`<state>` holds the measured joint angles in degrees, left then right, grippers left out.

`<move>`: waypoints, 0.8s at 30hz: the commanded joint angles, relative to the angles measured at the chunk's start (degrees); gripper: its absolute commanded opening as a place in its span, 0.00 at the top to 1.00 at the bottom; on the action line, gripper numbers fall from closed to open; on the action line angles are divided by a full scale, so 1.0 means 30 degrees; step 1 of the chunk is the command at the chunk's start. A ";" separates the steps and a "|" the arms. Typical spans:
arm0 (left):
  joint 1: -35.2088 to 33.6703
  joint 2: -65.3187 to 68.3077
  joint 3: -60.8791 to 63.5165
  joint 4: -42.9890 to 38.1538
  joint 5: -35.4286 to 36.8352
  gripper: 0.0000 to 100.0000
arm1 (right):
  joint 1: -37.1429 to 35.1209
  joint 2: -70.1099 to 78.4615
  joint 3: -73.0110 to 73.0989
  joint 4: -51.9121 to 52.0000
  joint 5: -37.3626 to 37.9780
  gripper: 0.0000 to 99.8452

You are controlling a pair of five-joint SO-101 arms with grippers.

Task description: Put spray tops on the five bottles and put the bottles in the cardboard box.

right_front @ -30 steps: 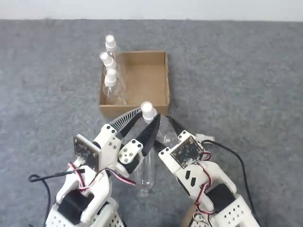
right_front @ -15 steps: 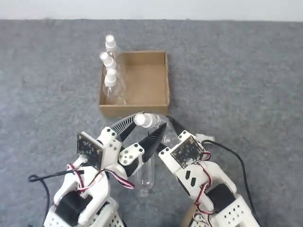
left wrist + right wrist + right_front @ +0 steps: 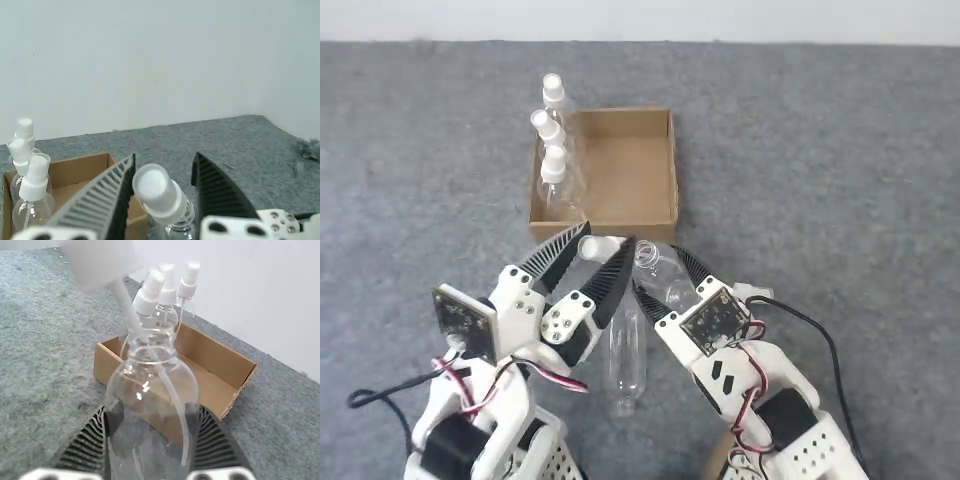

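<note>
Your cardboard box (image 3: 630, 175) sits at the far centre of the counter (image 3: 820, 150). 3 capped bottles (image 3: 553, 170) stand inside it in a row along its left wall. Just near of the box's near wall, your left pincer (image 3: 603, 240) is open around 1 spray top (image 3: 596, 247). Immediately to the right, your right pincer (image 3: 658, 270) grips 1 bottle (image 3: 647, 256), its neck pointing far-left. The top's tube (image 3: 134, 322) runs into that neck, while the top itself sits left of the neck, off it. 1 loose bottle (image 3: 625, 355) lies on the counter between the 2 arms, nearer than both pincers.
</note>
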<state>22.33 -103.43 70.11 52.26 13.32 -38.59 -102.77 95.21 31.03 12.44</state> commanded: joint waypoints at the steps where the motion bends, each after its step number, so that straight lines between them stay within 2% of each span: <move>1: -0.0059 -0.0293 -0.0952 0.0059 0.0264 0.90 | 0.0220 -0.0190 0.0410 0.0103 -0.0205 0.99; 7: 0.1934 -0.0264 -0.0396 0.0029 -0.0908 0.91 | -0.1158 -0.0190 0.0410 0.0864 -0.0029 0.99; 11: 0.2755 -0.0264 0.0103 -0.0059 -0.1114 0.93 | -0.1216 -0.0220 0.0410 0.0864 0.0674 0.99; 24: 0.2549 -0.0264 0.0103 -0.0088 -0.1670 0.94 | -0.1275 -0.0337 0.0205 0.0601 0.0733 0.99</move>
<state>29.98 -103.43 70.99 52.26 8.84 -41.58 -102.77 95.21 33.58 13.85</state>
